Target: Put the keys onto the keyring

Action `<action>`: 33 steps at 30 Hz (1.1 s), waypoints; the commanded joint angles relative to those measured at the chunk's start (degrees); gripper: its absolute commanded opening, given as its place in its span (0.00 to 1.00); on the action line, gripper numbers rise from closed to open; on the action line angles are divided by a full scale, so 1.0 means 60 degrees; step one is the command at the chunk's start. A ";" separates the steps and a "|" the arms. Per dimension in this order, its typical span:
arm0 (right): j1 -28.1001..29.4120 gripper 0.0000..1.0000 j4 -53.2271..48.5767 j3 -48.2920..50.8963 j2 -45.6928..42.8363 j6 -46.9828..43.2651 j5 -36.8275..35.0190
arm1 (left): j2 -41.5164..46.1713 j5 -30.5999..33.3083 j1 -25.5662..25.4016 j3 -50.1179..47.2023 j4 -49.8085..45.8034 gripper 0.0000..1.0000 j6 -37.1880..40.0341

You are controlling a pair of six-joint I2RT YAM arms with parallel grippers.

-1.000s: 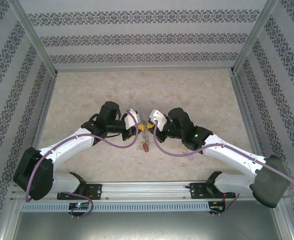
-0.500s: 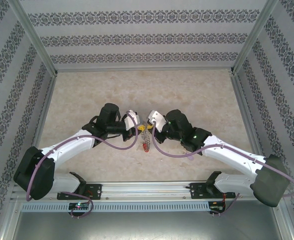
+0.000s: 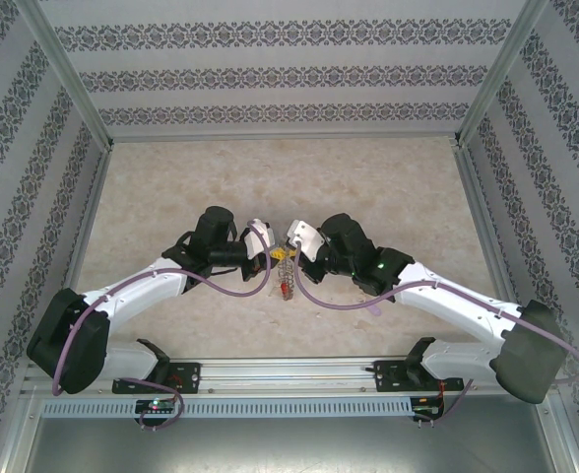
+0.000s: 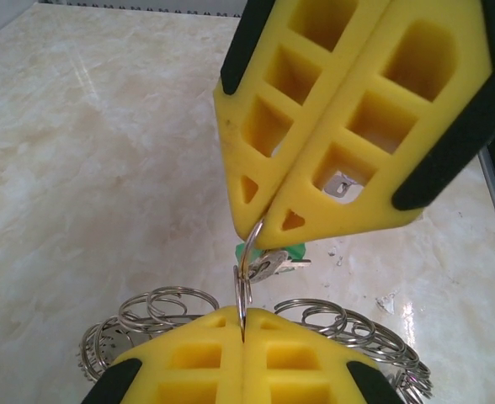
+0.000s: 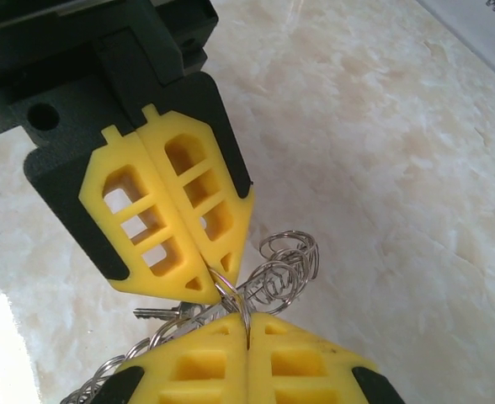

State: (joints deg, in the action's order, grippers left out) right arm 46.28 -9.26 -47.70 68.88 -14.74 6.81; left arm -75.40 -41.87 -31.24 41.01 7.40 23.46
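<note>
Pinching one small loop of keyring (image 4: pixel 357 330) with left jaws and right jaws, both closed, tips now nudged closer; threading green-tagged key (image 4: pixel 268 265) seemingly underway.

Left claw (image 4: pixel 242 332) and right claw (image 4: pixel 267 236), both closed, tip to tip
</note>
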 commanded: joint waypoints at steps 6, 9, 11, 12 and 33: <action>-0.0114 0.00 -0.0386 -0.0384 0.0332 0.0650 -0.1076 | 0.0307 -0.0404 -0.0154 -0.0338 0.1058 0.00 -0.0334; -0.0113 0.00 -0.0316 -0.0458 0.0316 0.0949 -0.0944 | 0.0287 -0.0405 -0.0154 -0.0359 0.1075 0.00 -0.0325; -0.0115 0.00 -0.0223 -0.0481 0.0279 0.1047 -0.0887 | 0.0262 -0.0391 -0.0166 -0.0384 0.1093 0.00 -0.0321; -0.0110 0.00 -0.0304 -0.0526 0.0309 0.0945 -0.0847 | 0.0263 -0.0390 -0.0152 -0.0402 0.1144 0.00 -0.0345; 0.0138 0.00 -0.0416 -0.1007 0.0443 0.0454 0.0414 | -0.0194 -0.0230 -0.0162 -0.0225 0.0788 0.15 -0.0184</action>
State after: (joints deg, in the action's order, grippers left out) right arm 46.39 -12.64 -51.68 71.42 -10.85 8.43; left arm -76.23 -41.69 -31.42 39.11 11.38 22.00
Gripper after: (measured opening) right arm 0.061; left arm 0.144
